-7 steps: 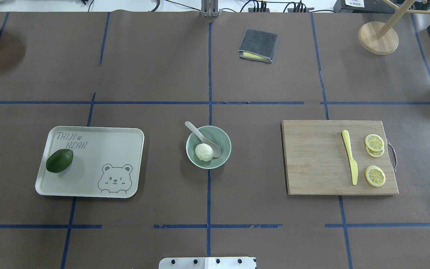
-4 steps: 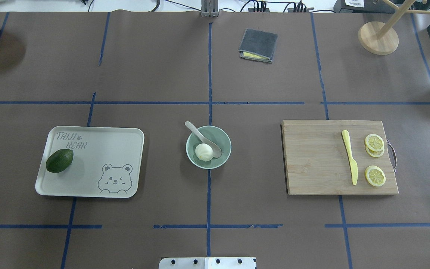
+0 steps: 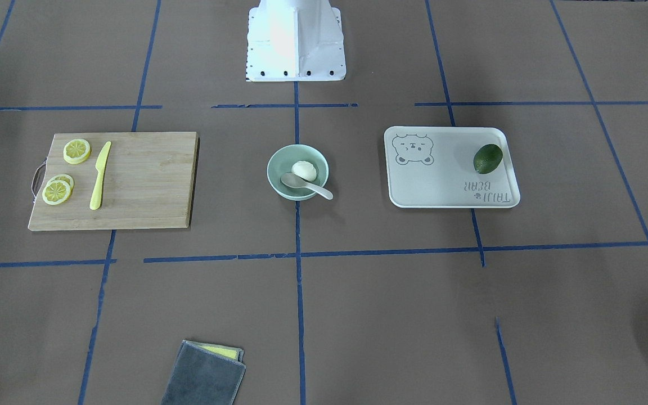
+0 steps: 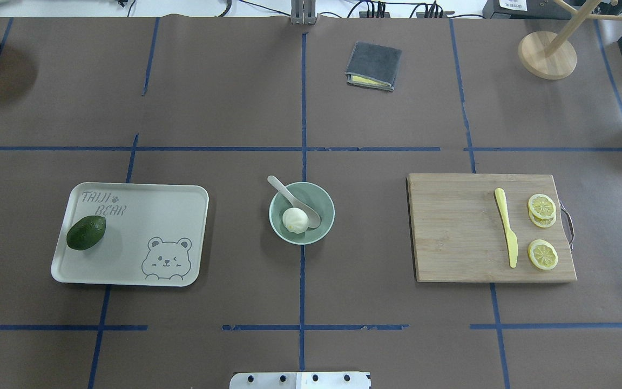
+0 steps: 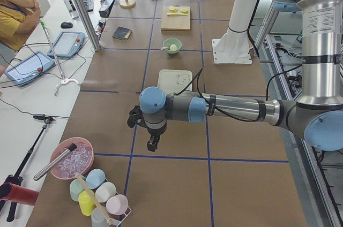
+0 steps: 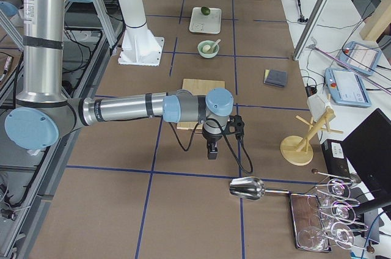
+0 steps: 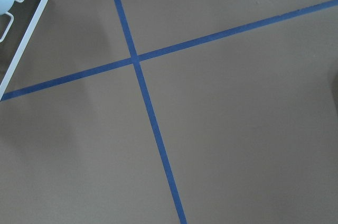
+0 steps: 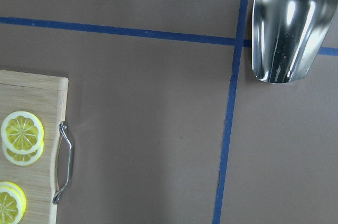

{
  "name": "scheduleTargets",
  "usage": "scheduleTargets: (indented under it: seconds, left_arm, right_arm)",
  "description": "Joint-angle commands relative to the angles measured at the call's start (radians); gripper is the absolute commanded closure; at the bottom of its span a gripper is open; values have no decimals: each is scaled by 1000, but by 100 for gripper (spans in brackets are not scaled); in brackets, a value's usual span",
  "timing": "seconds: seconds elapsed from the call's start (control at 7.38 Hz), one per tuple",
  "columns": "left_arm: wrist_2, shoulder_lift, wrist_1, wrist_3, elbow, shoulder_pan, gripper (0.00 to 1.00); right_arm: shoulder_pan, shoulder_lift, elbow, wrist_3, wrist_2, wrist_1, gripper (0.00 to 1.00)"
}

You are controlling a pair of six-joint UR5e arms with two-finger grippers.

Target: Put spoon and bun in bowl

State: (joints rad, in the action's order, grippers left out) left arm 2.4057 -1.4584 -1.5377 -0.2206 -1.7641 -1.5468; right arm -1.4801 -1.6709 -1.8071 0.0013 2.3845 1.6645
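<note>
Since spoon and bun both lie in the bowl, I judge the task done, with no reach left to plan.

At the table's left end the left gripper (image 5: pixel 153 144) hangs over bare paper near some cups (image 5: pixel 105 191). It shows only in a side view, so I cannot tell whether it is released or clenched. Next comes the tray (image 4: pixel 149 216) with an avocado (image 4: pixel 86 232).

In the middle stands the bowl (image 4: pixel 276 224). The bun (image 4: pixel 295 220) sits on its floor. The spoon (image 4: pixel 292 199) lies against the bun's far side, its scoop inside and its handle out over the far-left rim. Its long axis thus runs from far left to near right.

Right of the bowl is the board (image 4: pixel 451 232) with a knife (image 4: pixel 506 227) and lemon slices (image 4: pixel 542 207). Past the board the right gripper (image 6: pixel 212 149) hangs near a metal scoop (image 6: pixel 247 189); again I cannot tell its state.

The bowl lies between the grippers, well apart from both, and neither arm is plainly nearer. The overhead and front views show the bowl but no arm. The side views show both arms, with the bowl small and far off. The wrist views show no task thing at all.
</note>
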Motion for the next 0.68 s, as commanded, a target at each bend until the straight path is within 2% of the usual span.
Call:
scheduleTargets:
  seconds: [0.0, 0.27, 0.54]
  left_arm:
    - [0, 9, -1, 1, 0, -1, 0]
    - [1, 9, -1, 18, 6, -1, 0]
    - [-16, 12, -8, 223, -6, -3, 0]
  right_arm:
    - [0, 16, 20, 2, -5, 0, 0]
    - [0, 20, 20, 3, -5, -2, 0]
    - [1, 31, 23, 12, -7, -5, 0]
